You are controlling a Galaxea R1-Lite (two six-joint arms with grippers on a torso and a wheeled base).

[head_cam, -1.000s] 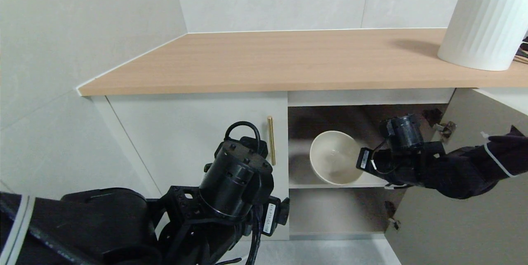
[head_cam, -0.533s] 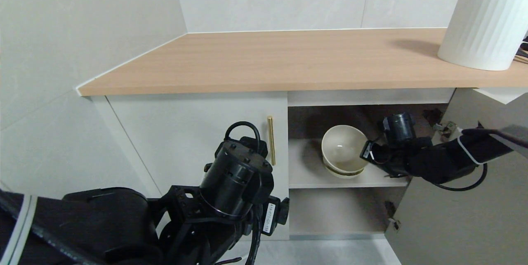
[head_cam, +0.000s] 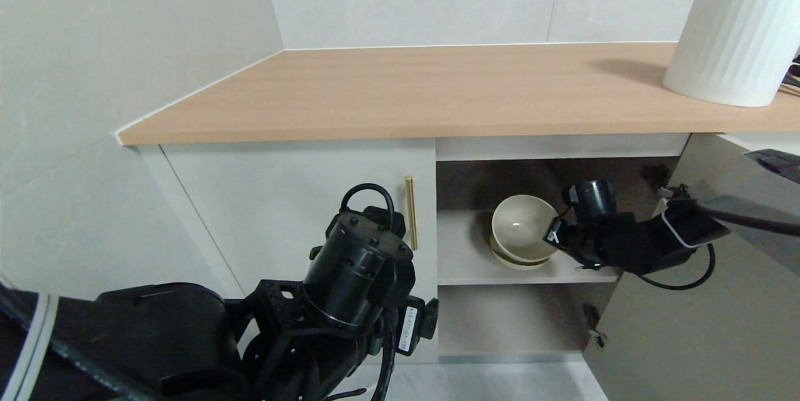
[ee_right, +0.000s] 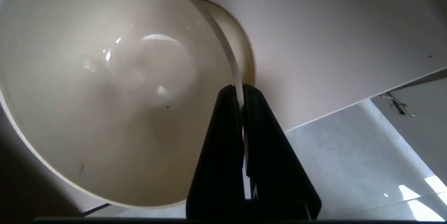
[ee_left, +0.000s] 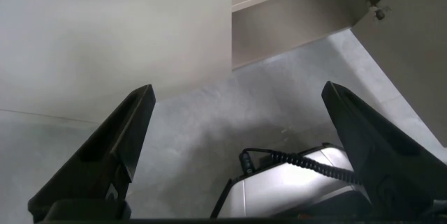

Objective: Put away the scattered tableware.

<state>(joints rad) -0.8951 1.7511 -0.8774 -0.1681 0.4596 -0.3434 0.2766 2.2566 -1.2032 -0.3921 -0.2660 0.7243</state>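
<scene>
— Where was the bowl [head_cam: 522, 226]?
— Centre-right, on the cabinet shelf [head_cam: 462, 263] atop a second bowl [head_cam: 514, 261]; the right gripper [head_cam: 553, 233] had its jaws pinching the rim.
— The left gripper [ee_left: 237, 91]?
— Jaws spread, above the floor [ee_left: 279, 105].

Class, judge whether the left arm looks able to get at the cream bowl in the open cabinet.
Probably not: the left arm's jaws hang low before the closed door, and the right arm's jaws, gripping the bowl by its rim, crowd the opening.
</scene>
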